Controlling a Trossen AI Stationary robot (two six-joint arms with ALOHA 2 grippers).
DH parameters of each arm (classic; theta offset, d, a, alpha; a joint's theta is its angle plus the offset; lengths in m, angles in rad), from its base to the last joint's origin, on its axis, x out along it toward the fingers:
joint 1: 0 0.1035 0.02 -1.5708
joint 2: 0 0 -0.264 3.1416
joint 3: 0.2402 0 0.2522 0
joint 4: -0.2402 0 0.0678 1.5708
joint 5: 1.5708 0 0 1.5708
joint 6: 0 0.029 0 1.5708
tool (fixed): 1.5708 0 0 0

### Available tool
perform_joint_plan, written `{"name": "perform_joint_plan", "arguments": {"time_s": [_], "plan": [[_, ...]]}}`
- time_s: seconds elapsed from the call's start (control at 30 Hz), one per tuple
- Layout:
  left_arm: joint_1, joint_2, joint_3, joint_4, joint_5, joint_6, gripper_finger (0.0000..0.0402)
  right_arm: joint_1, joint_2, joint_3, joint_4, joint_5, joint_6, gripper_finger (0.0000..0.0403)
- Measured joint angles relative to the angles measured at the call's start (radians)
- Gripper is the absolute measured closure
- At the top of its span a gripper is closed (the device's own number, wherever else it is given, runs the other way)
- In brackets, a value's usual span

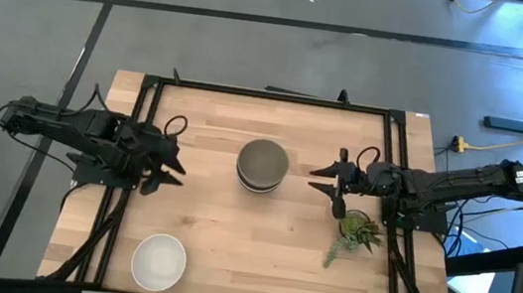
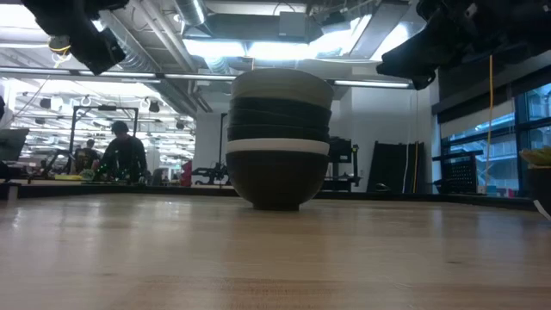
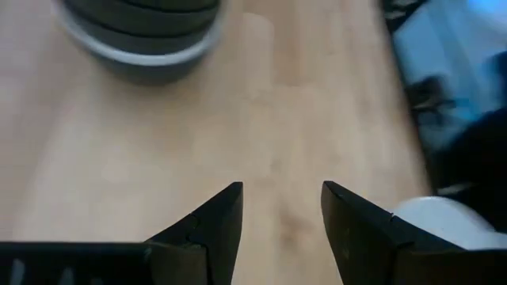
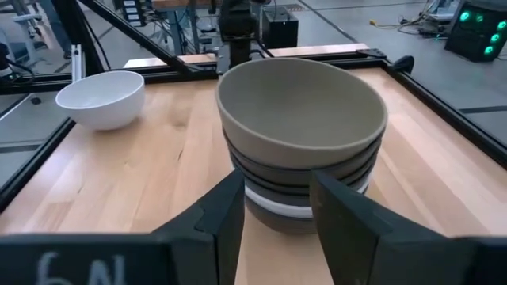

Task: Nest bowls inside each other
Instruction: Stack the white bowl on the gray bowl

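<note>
A stack of nested bowls point(image 1: 262, 165) stands mid-table on the foot of its bottom black bowl point(image 2: 277, 179). A white bowl sits in that one, then more black ones, and the dull grey-green bowl point(image 4: 301, 103) is on top. One white bowl point(image 1: 160, 260) stands alone near the table's near-left corner, also seen in the right wrist view as the white bowl point(image 4: 101, 96). My left gripper point(image 1: 174, 169) hovers open to the left of the stack point(image 3: 142, 36). My right gripper point(image 1: 321, 179) hovers open to its right, fingers point(image 4: 226, 218) pointing at the stack.
A small green potted plant stands on the table under my right arm, near the right edge. A black frame rail point(image 1: 268, 94) runs round the table. Bare wood lies between the stack and the lone white bowl. People sit far behind the table point(image 2: 120, 155).
</note>
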Motion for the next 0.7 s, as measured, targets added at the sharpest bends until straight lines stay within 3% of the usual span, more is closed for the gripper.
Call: {"name": "perform_joint_plan", "arguments": {"time_s": [0.1, 0.2, 0.4, 0.7], "plan": [[0.000, 0.000, 0.000, 0.028, 0.093, -0.071, 0.0236, -0.007, 0.000, 0.000, -0.001, 0.000, -0.001, 0.0258], [-0.018, 0.000, 0.000, 0.026, 0.121, -0.089, 0.0236, -0.018, 0.000, 0.000, -0.001, 0.000, -0.001, 0.0258], [-0.077, 0.050, 0.000, 0.023, 0.115, -0.082, 0.0236, -0.042, 0.000, 0.000, -0.001, 0.001, 0.002, 0.0258], [-0.218, 0.223, 0.000, -0.018, 0.072, -0.054, 0.0236, -0.061, 0.001, 0.001, 0.006, 0.001, 0.084, 0.0258]]}}
